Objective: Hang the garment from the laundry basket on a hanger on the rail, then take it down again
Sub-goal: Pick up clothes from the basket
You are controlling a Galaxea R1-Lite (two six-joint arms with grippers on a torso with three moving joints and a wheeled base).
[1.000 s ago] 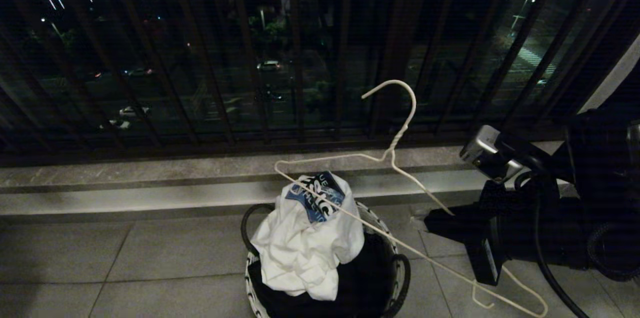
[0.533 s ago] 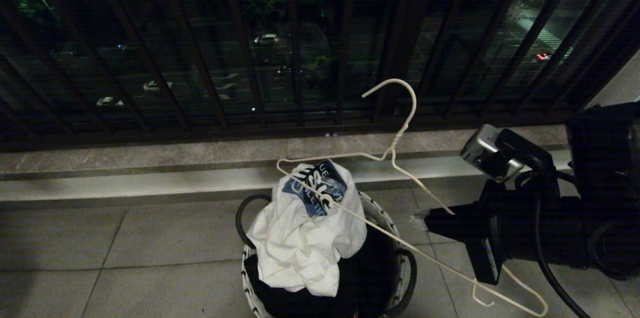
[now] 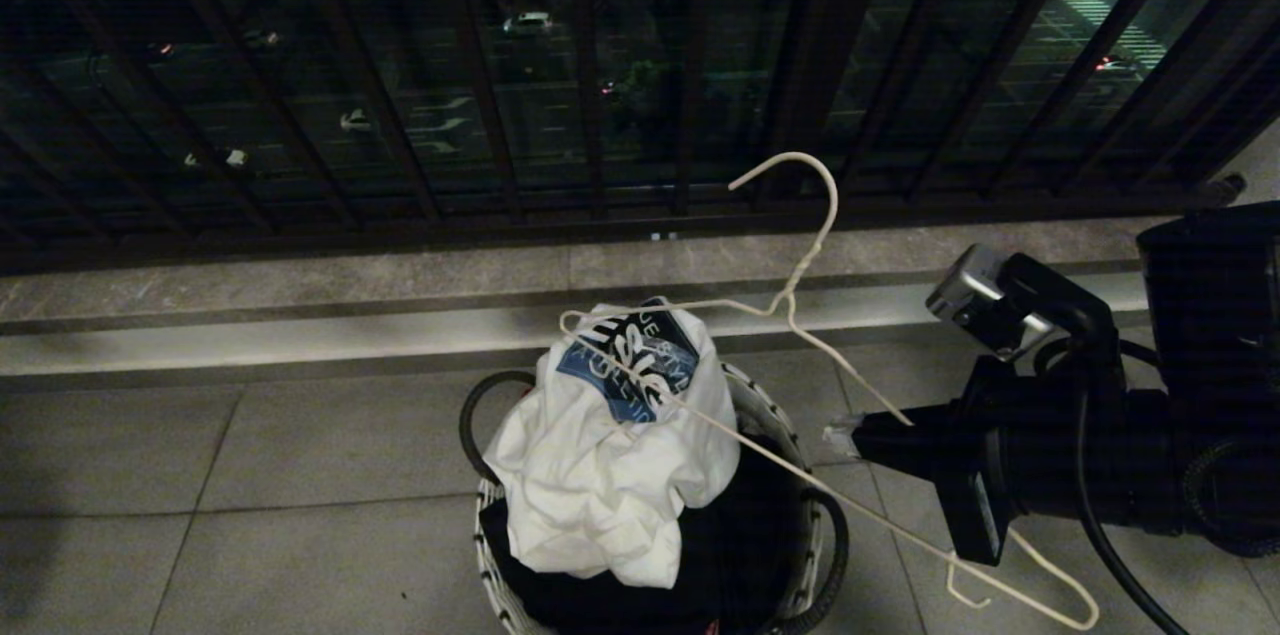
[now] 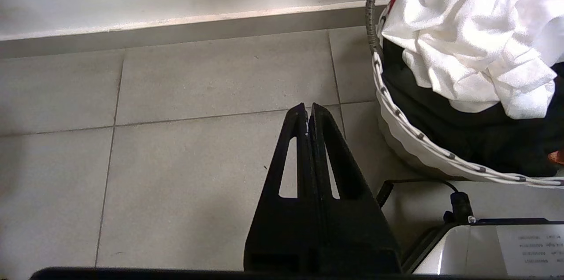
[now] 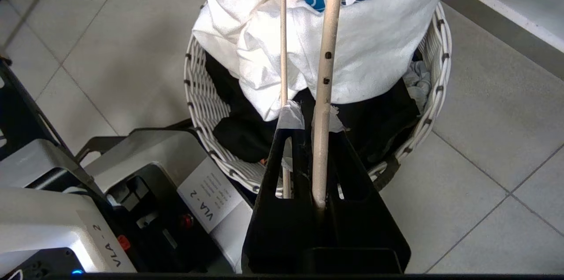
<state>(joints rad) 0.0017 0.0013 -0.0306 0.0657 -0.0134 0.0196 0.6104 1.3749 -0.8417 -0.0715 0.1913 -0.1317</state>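
Right gripper (image 3: pixel 850 435) clamped on hanger (image 3: pixel 790 300) at one arm; the hanger's far end reaches over the T-shirt (image 3: pixel 610 465), heaped atop the basket (image 3: pixel 800 595). Left gripper (image 4: pixel 308 112) closed, empty, beside the basket.

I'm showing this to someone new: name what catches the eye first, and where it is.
The white T-shirt with its blue chest graphic, heaped on top of the laundry basket on the tiled floor. Next, the white wire hanger slanting above it, clamped in the right gripper beside the basket, before the dark balcony railing.
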